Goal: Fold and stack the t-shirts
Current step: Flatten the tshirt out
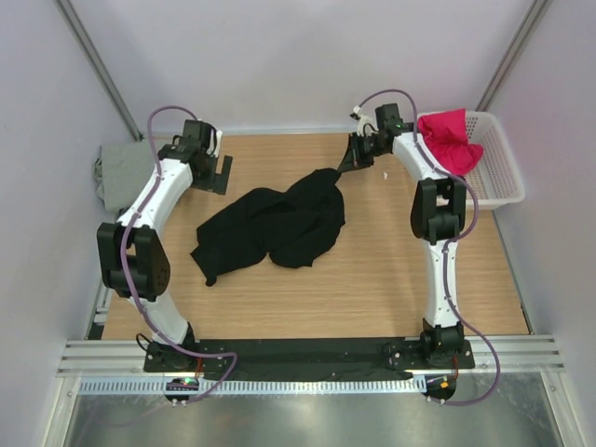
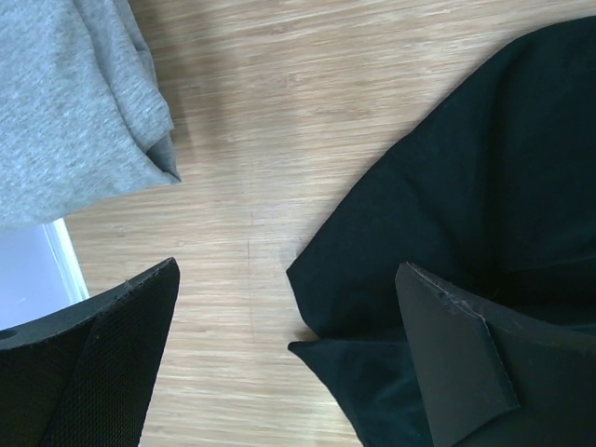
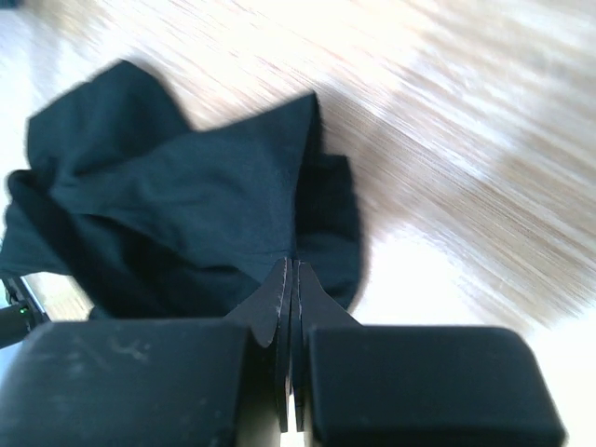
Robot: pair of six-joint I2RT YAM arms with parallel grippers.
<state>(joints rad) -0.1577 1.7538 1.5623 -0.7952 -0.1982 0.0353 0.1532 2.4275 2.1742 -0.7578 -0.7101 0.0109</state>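
The right tool, pressed together, pinches a far edge of the large crumpled black cloth t-shirt lying mid-way on the wooden tabletop. The left tool hangs spread at far left. It seems better to drag slowly outward, so the cloth spreads flat.

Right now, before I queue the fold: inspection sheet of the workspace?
Surface: wooden table, bare wood around the cloth.
Job's things: black t-shirt crumpled mid-table; grey t-shirt at far-left edge; magenta-red t-shirt in white basket, far right.
Clutter: small white speck on the far wood, unidentifiable.
Grippers: left fingers open, holding nothing; right fingers shut on the black t-shirt's far corner.
Cables: purple cables loop along both arms.
Surroundings: white walls, metal frame rails.
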